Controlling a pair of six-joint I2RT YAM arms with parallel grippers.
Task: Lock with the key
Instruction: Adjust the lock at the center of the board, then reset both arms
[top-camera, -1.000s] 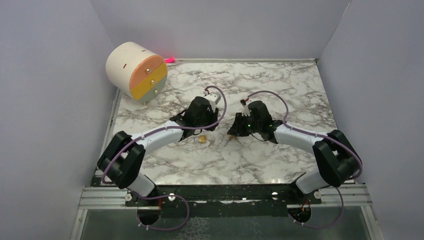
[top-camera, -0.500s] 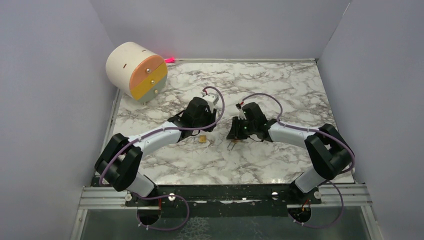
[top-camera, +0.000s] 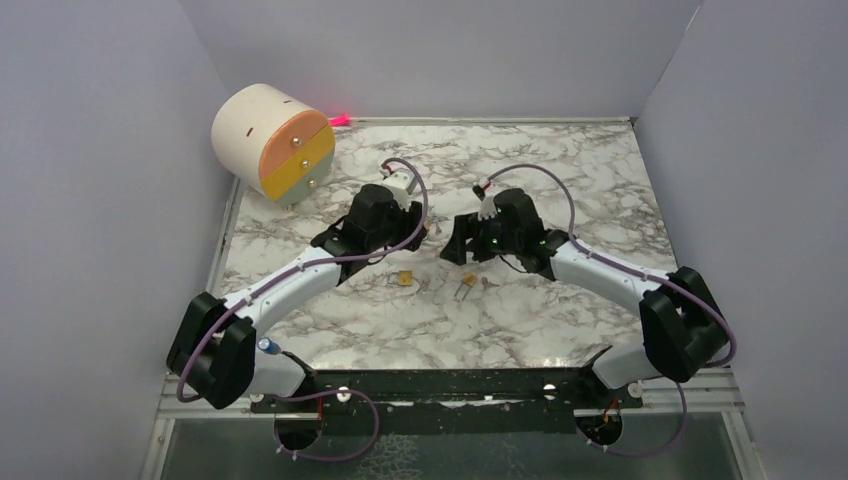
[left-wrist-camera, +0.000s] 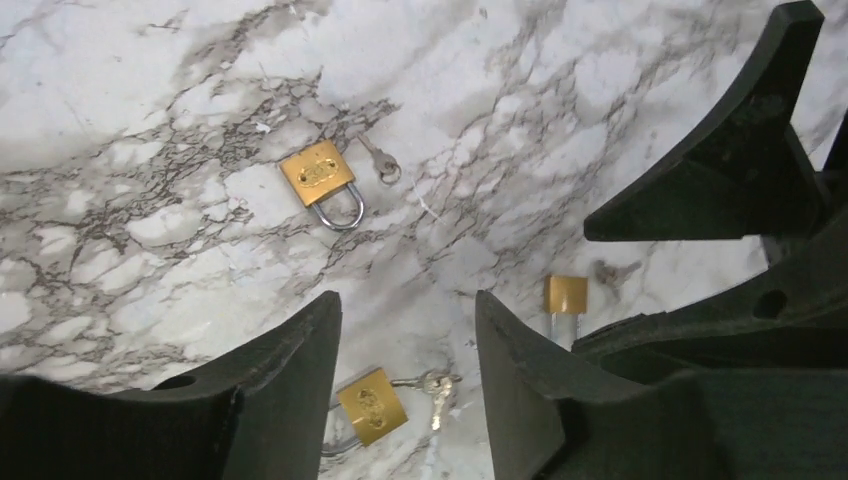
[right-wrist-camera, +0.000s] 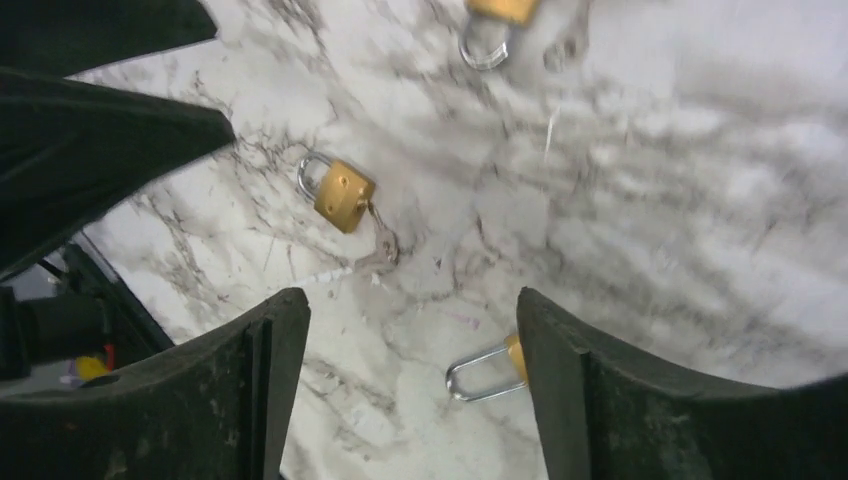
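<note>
Since both arms have pulled back up-frame, the padlocks and key lie untouched mid-frame on the marble surface, and beyond them the left end effector and right end effector gape empty, so a fresh grasp seems needed.

Three small brass locks with steel shackles lie flat on the marble, mid-table. The first padlock has a loose key just beside it. The second padlock has a key bunch touching its base. The third padlock lies apart from the others.
</note>
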